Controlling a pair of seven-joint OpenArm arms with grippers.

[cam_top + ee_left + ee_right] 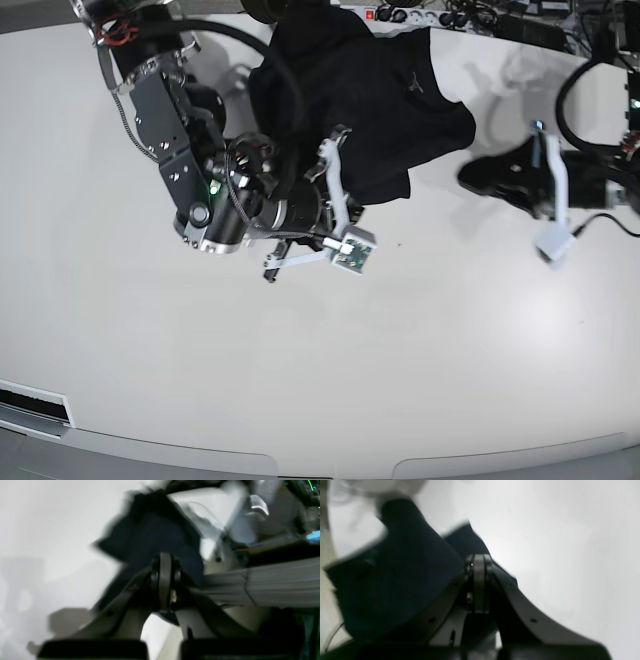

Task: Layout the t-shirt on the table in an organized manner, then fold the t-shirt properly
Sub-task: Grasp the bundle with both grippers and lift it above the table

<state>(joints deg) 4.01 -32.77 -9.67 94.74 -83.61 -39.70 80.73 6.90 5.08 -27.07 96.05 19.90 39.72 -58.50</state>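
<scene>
Now the t-shirt (375, 90) lies bunched between both closed tools, below the right tool (335, 185).

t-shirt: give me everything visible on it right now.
The t-shirt is black, of soft, thin-looking fabric, bunched and creased rather than spread flat. It lies at the far side of the white table, one part trailing off toward the left gripper. In each wrist view the jaws look shut with dark cloth beyond the tips, but both the left gripper and the right gripper are empty above it. A small light logo shows.
</scene>
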